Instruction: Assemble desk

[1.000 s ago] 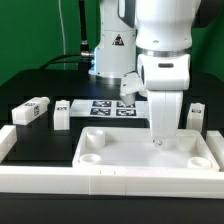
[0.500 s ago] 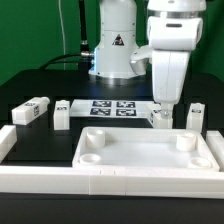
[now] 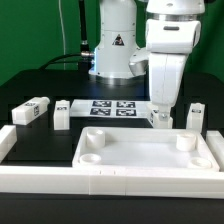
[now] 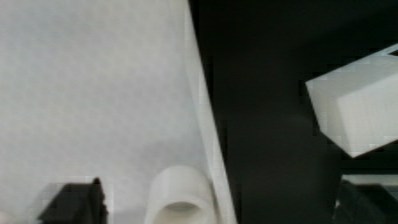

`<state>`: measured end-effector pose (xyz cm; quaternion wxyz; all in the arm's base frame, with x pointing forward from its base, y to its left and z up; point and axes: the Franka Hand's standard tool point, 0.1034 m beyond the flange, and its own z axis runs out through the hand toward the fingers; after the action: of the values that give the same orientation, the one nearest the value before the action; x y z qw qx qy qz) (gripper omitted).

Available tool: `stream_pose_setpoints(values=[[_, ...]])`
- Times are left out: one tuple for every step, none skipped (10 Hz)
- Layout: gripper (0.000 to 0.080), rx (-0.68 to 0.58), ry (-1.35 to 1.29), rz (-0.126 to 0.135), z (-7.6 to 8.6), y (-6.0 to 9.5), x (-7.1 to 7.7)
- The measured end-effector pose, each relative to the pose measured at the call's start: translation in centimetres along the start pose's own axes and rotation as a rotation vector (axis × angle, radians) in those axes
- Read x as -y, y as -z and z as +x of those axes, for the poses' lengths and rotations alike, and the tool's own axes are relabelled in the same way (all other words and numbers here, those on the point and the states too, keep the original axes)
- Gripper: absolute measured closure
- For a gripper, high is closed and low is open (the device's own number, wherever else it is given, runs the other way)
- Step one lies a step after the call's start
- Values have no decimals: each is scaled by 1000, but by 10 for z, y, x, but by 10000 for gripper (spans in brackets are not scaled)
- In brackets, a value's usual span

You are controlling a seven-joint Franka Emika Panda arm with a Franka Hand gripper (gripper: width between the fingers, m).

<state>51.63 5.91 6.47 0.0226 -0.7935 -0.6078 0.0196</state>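
The desk's white tabletop lies tray-side up at the front, with round sockets in its corners. My gripper hangs over its back rim, just above a small white leg. Other legs are at the exterior view's left and right. In the wrist view my gripper is open, its dark fingers wide apart and holding nothing. Below them are the tabletop, one socket and a leg on the black table.
The marker board lies flat behind the tabletop, in front of the arm's base. A long white border rail runs along the front and round the left corner.
The gripper rose out of the tabletop almost straight up, over the back rim. In the last half second it barely moved.
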Motion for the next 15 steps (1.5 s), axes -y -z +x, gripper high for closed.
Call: stream_pose_setpoints(values=[[151,-8,-167,-3,0,-3,6],[151,-6,-328,12,0,-6,14],[151,-3,-428,17,2,-8,18],[151,-1,-566,19,9,-8,21],[151,-2,-622,24,12,-9,23],[151,-5,-685,27,12,-10,23],[151,-5,-761,29,12,-10,23],[151,-8,-844,34,13,-10,23],[151,-7,-876,34,13,-10,24],[151,-10,-985,42,15,-10,25],[151,-7,-1175,61,18,-11,32],[151,-5,-1301,72,25,-11,37],[151,-5,-1380,80,31,-12,40],[151,-5,-1436,89,35,-12,42],[151,-7,-1500,98,37,-12,43]])
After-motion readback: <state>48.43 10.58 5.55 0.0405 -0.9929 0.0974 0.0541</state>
